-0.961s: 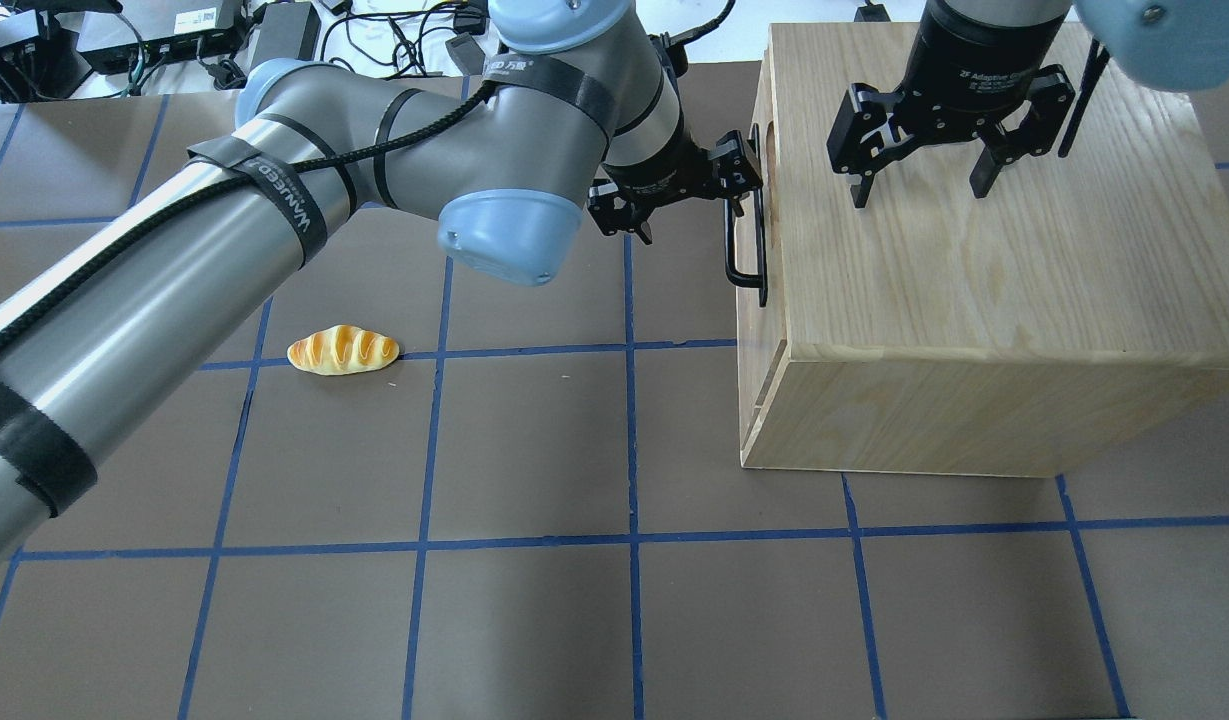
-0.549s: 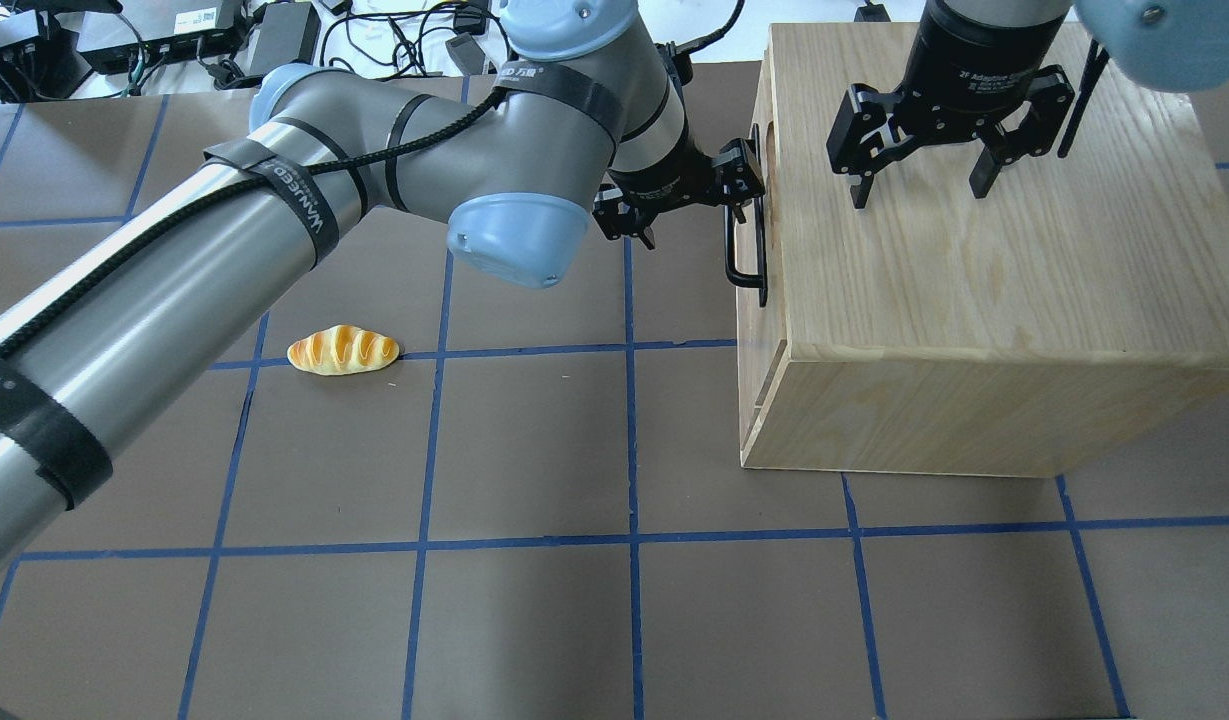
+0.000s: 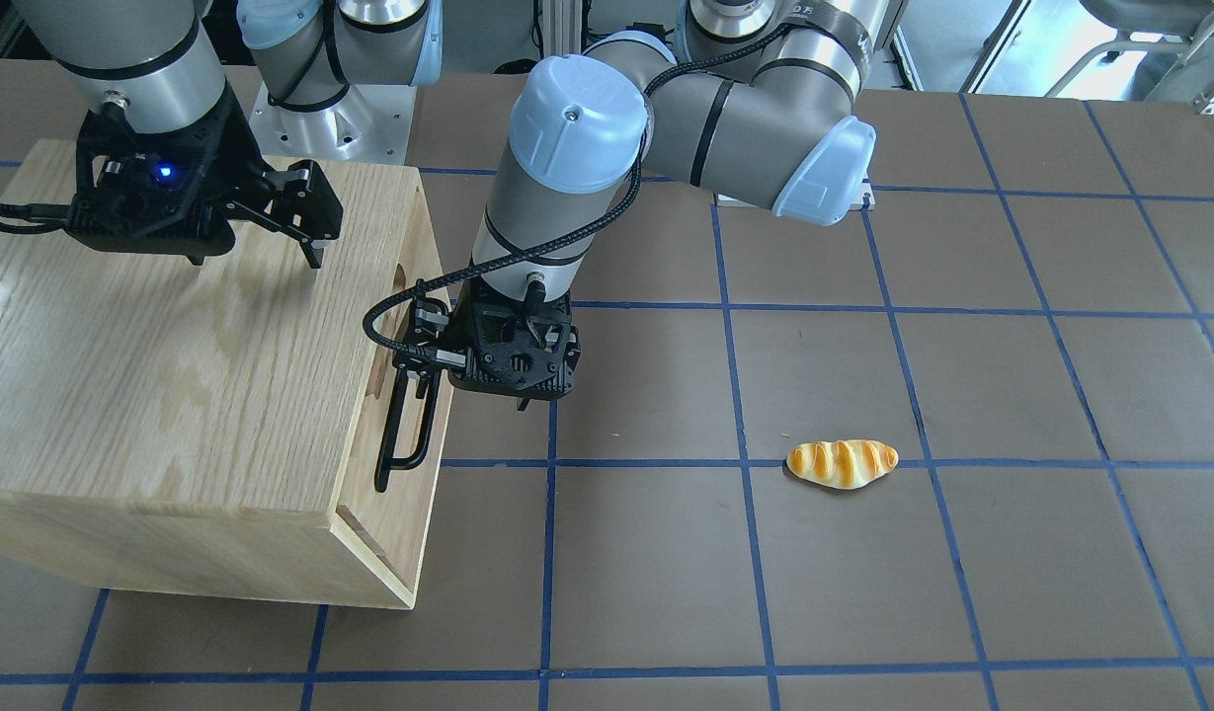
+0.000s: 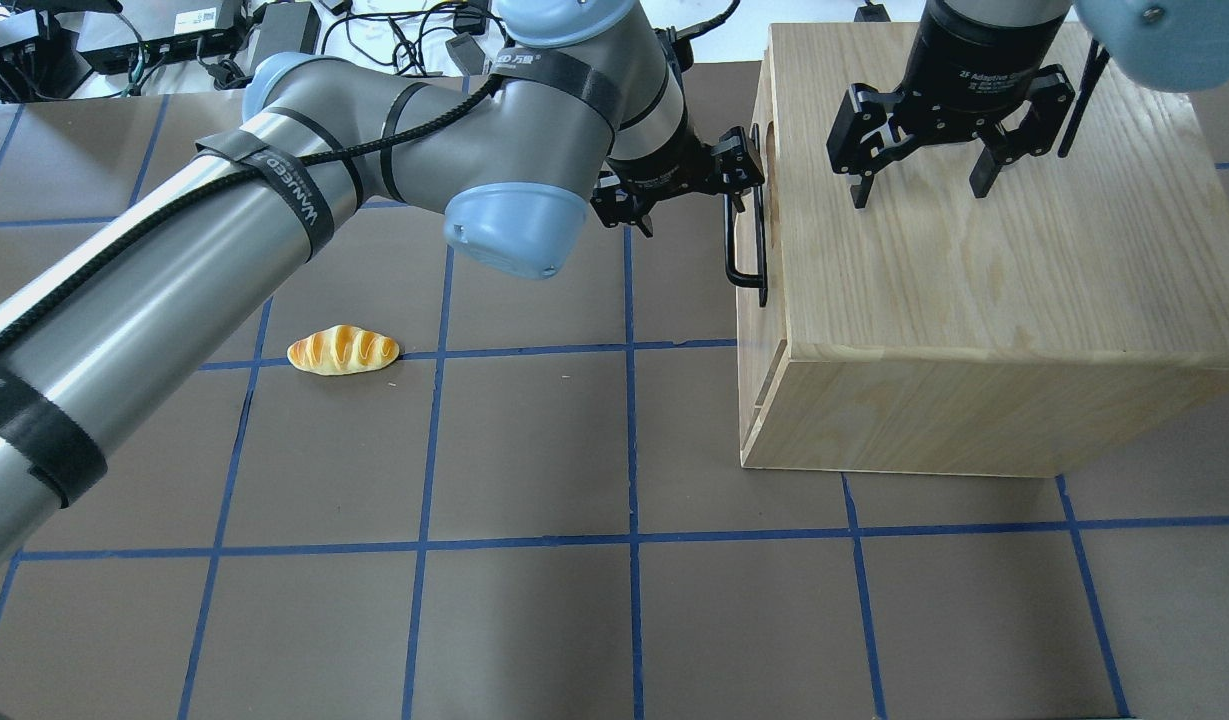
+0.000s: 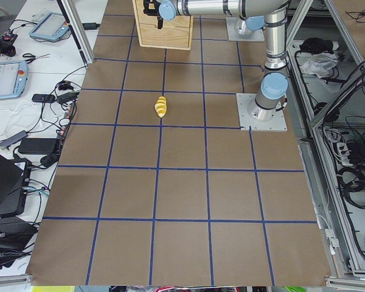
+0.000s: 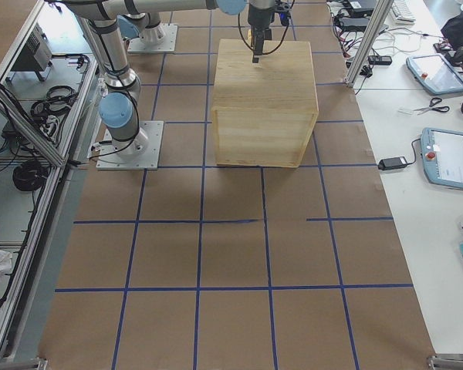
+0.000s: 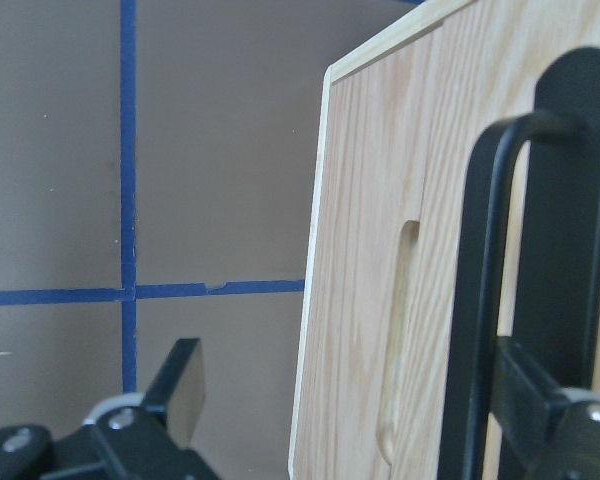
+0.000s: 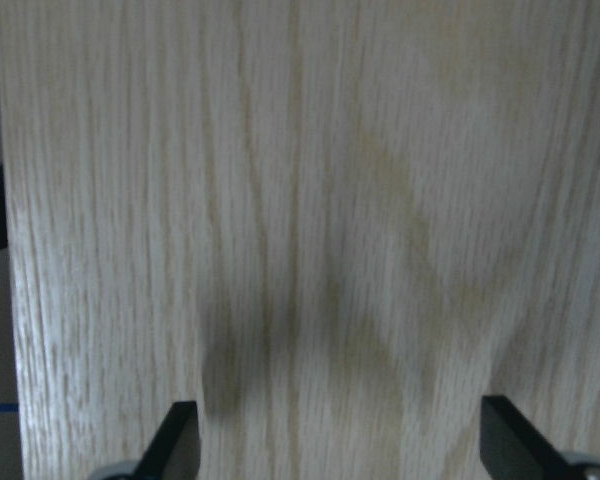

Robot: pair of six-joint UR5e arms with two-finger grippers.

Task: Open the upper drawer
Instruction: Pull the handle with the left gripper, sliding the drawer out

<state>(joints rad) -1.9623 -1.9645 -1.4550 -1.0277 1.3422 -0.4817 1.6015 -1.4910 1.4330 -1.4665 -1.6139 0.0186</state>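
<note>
The upper drawer (image 7: 360,250) is the light wood front on the cabinet's side, in line with the casing (image 4: 974,300). It carries a long black bar handle (image 4: 749,250), which also shows in the front view (image 3: 409,425) and the left wrist view (image 7: 480,300). My left gripper (image 4: 689,215) is open at the handle's far end. In the left wrist view (image 7: 345,370) the bar lies between the fingers, close to one of them. My right gripper (image 4: 920,190) is open just above the cabinet top, holding nothing.
A toy bread roll (image 4: 344,350) lies on the brown mat to the left of the cabinet. Blue tape lines grid the mat. Cables and power boxes (image 4: 174,40) sit past the far edge.
My left arm has shifted a little and its gripper has crept slightly along the handle's far end. The drawer front and the right arm have not moved.
</note>
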